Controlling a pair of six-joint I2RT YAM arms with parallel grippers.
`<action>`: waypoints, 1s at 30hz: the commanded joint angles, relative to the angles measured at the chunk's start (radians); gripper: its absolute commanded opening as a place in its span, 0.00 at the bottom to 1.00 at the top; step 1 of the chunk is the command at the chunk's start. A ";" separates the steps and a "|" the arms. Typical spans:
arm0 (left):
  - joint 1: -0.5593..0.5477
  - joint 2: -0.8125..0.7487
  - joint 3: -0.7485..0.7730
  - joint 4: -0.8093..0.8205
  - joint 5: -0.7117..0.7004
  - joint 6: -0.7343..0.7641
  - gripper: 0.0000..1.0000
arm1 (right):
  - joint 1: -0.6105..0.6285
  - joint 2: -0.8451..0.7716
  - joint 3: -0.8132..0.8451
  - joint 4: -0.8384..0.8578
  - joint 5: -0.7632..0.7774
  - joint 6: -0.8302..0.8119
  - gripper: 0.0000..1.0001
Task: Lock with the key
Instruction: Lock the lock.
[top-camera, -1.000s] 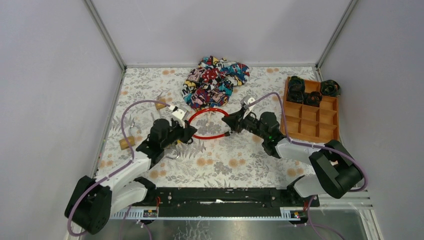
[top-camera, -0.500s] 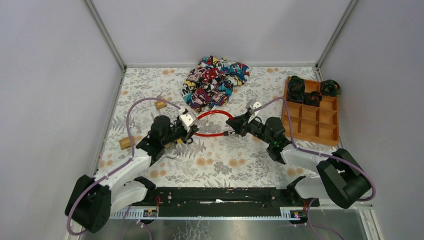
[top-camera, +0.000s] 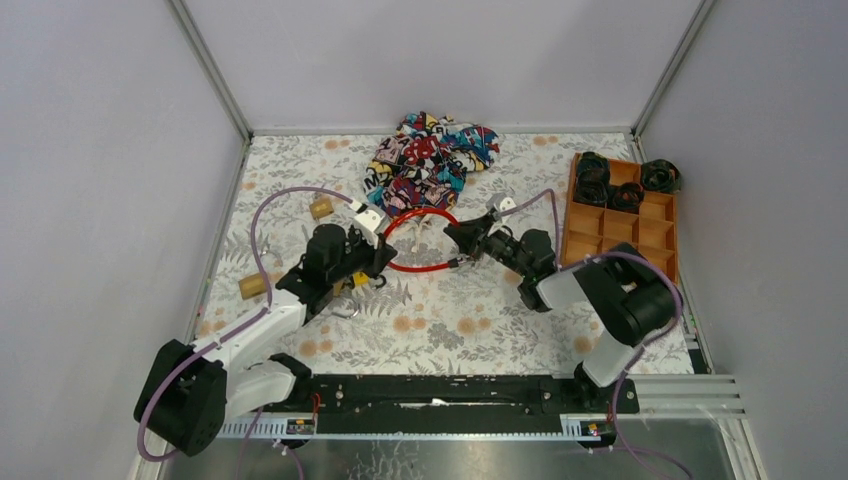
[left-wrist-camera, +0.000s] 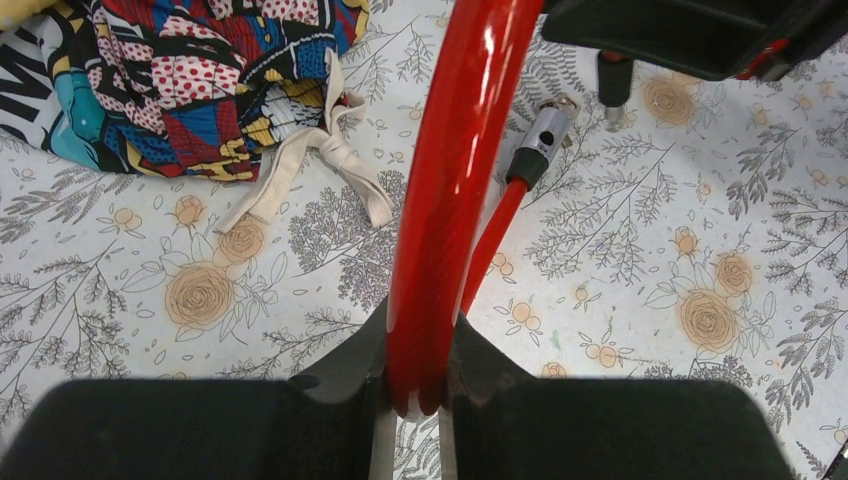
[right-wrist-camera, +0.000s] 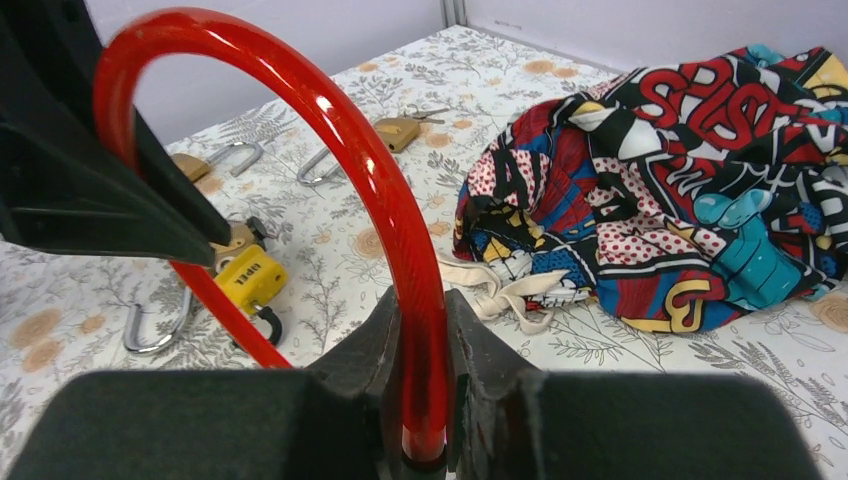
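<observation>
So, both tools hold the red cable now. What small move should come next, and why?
Probably the right tool should stay shut and steer the metal tip toward the cable's other end. Both it and the left tool are shut on the loop of the red cable, while that tip sits bare, plugged into nothing, and the right arm seems placed to steer it.

Count, overhead and wrist views. We log one red plastic-coated cable loop, just in front of one comic-print cloth bag. Brass padlocks: two clear, left of the bag; a possible third is partly hidden. One small yellow padlock. One orange compartmented tray, right of the bag, with four dark rolled bundles.
</observation>
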 joint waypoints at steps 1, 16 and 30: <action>0.009 -0.006 0.003 -0.005 -0.002 0.006 0.00 | -0.014 0.104 0.063 0.248 0.002 -0.009 0.00; 0.065 0.081 0.118 -0.150 0.156 0.246 0.00 | -0.016 0.241 0.099 0.250 0.095 -0.133 0.00; 0.097 0.105 0.140 -0.161 0.162 0.261 0.00 | 0.007 0.260 0.083 0.251 0.066 -0.134 0.00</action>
